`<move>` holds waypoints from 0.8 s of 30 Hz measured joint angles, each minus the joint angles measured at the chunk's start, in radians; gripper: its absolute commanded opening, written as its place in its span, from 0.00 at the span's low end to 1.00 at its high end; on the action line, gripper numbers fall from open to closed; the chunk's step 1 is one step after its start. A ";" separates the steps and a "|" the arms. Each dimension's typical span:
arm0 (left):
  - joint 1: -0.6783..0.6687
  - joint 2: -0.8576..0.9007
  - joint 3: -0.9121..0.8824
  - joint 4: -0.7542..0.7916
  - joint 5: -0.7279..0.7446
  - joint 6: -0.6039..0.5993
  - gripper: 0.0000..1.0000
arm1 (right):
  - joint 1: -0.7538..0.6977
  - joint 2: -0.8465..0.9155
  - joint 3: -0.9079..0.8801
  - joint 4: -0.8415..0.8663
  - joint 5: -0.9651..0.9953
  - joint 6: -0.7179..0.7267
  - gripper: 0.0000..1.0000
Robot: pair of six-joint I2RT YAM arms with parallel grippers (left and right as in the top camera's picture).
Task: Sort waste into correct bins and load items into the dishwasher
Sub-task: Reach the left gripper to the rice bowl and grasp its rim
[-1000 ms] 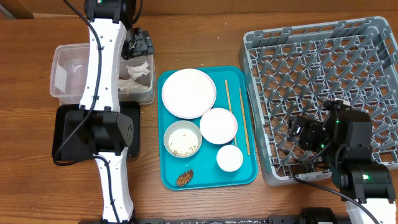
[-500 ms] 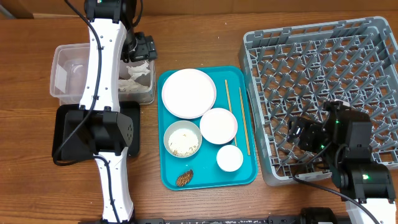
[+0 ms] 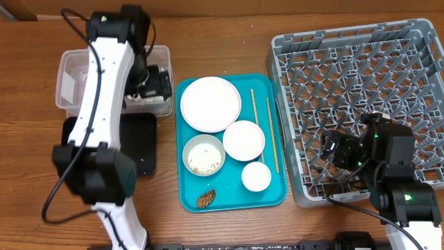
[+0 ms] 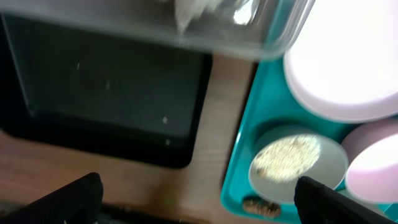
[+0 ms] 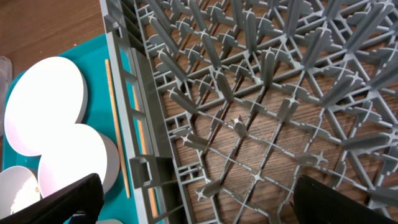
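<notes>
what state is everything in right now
left hand, open, empty
right hand, open, empty
clear tub, holds tissue
dish rack, no dishes loaded
rice bowl, holds rice
other bowl, empty
cup, upright, empty
plate, bare, on teal tray
chopsticks, flat on teal tray

Overhead looks down; wrist views close, low; all share teal tray (image 3: 234, 198).

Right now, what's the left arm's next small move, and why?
Probably carry the left gripper over to the brown scrap on the teal tray. Its jaws stand open and empty, tissue lies in the clear tub, and the scrap is loose waste nearby.
</notes>
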 measured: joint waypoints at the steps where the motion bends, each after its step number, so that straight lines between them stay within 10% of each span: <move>1: 0.000 -0.033 -0.041 0.001 -0.006 -0.001 1.00 | 0.000 0.000 0.000 0.000 0.000 0.000 1.00; 24: -0.260 -0.648 -0.801 0.613 -0.037 -0.186 1.00 | 0.000 0.000 0.000 0.003 0.000 0.000 1.00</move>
